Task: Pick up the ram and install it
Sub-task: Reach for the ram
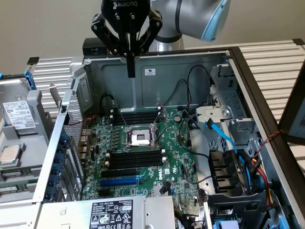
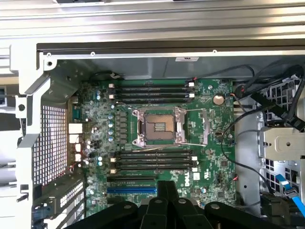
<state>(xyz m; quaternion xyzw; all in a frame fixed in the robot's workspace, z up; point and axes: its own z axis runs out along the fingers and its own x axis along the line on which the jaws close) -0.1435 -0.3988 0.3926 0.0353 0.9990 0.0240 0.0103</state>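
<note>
Open case (image 1: 162,81): one socket (image 1: 139,139), jaws closed.

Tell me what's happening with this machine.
A robot arm's pincer hangs shut above an open computer case, over the green motherboard. Its fingers are pressed together, and I can see no stick between them. The long black memory slots on either side of the processor socket look empty, so the ram is not yet installed.
</note>
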